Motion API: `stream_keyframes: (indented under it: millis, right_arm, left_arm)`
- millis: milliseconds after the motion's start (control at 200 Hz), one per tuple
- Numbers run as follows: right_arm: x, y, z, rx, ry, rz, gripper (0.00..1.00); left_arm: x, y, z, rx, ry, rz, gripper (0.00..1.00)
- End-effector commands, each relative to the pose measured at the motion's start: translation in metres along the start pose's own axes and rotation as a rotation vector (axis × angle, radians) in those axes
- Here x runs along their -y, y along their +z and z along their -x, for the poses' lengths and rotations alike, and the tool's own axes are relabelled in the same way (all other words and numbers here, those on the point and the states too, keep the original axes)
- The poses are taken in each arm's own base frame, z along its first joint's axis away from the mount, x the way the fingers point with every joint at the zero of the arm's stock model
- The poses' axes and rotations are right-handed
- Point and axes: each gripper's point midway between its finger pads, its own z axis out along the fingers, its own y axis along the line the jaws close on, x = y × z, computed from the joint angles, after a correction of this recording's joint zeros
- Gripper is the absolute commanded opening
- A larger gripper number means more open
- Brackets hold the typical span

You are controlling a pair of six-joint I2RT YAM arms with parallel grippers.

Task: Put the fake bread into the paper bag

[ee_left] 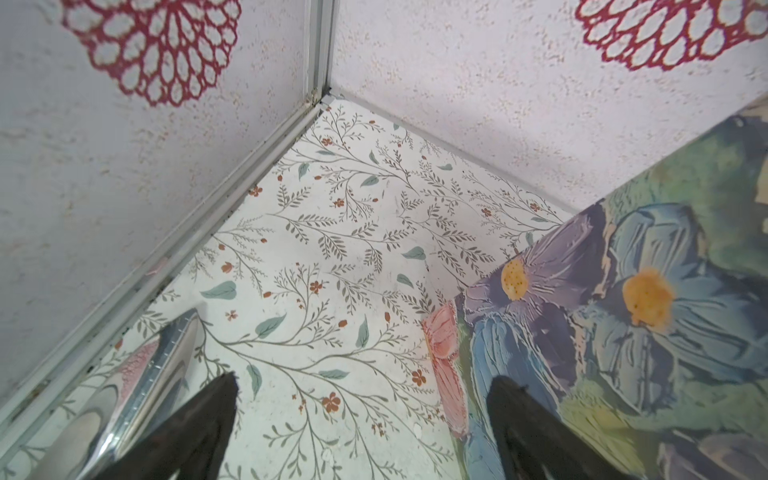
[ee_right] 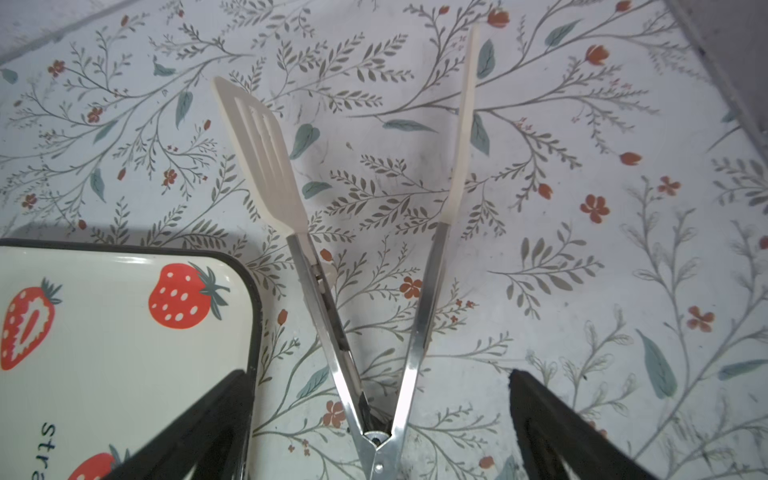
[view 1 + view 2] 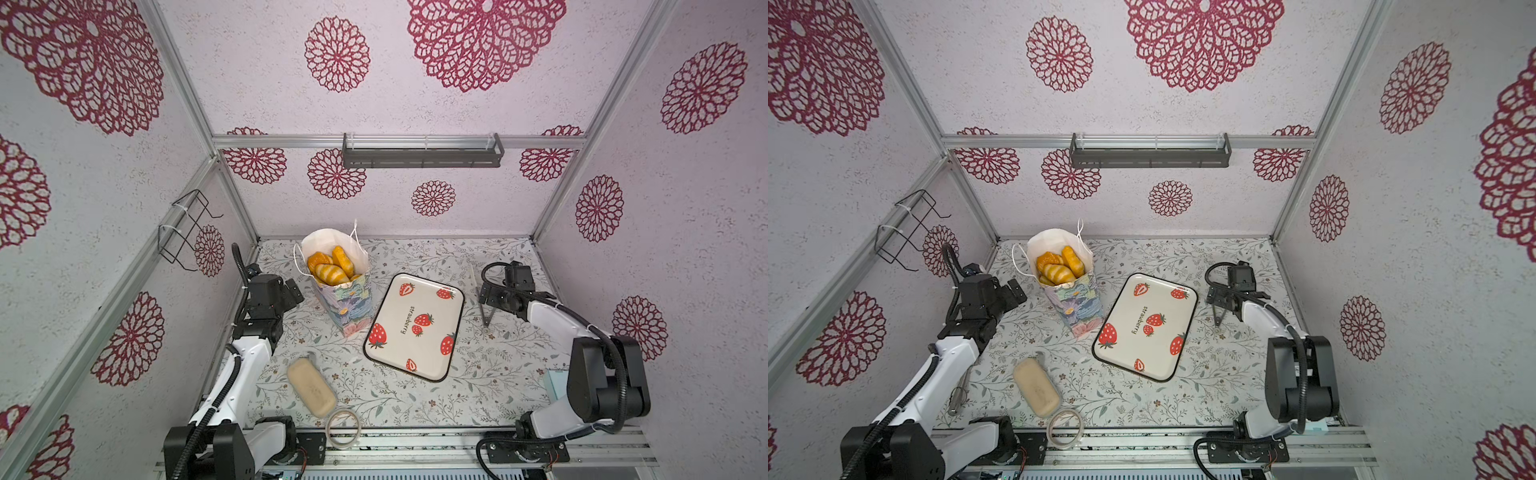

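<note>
The paper bag [image 3: 347, 305] [image 3: 1079, 309] stands upright at the back left of the table, white inside with painted flowers outside. Several pieces of glossy golden fake bread [image 3: 330, 266] [image 3: 1059, 266] fill its mouth. My left gripper [image 3: 296, 291] [image 3: 1016, 291] hovers open just left of the bag; in the left wrist view the gripper [image 1: 365, 399] holds nothing and the bag's side [image 1: 623, 311] is beside one finger. My right gripper [image 3: 492, 297] [image 3: 1221, 297] [image 2: 376, 388] is open, its fingers either side of steel tongs [image 2: 424, 316] lying spread on the table.
An empty strawberry tray [image 3: 428, 361] [image 2: 124, 353] lies in the middle, beside the tongs [image 3: 484, 313]. A pale beige block [image 3: 311, 386] and a tape roll [image 3: 343, 428] sit at the front left. A shiny metal utensil [image 1: 158, 374] lies by the left wall.
</note>
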Motion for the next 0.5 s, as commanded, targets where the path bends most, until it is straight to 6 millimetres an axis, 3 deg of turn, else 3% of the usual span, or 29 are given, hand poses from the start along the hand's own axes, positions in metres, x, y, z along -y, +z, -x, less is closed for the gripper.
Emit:
stream_keyframes:
  millis: [0, 315, 495]
  right_arm:
    - [0.02, -0.012, 0.015, 0.128, 0.041, -0.084, 0.98]
    - [0.047, -0.022, 0.017, 0.331, 0.022, -0.183, 0.98]
    - [0.043, -0.033, 0.02, 0.476, -0.075, -0.146, 0.99]
  left_arm:
    - [-0.003, 0.0, 0.021, 0.117, 0.074, 0.029, 0.97]
    - [-0.015, 0.02, -0.006, 0.156, 0.187, 0.064, 0.97]
    - [-0.022, 0.053, -0.031, 0.147, 0.179, 0.029, 0.97]
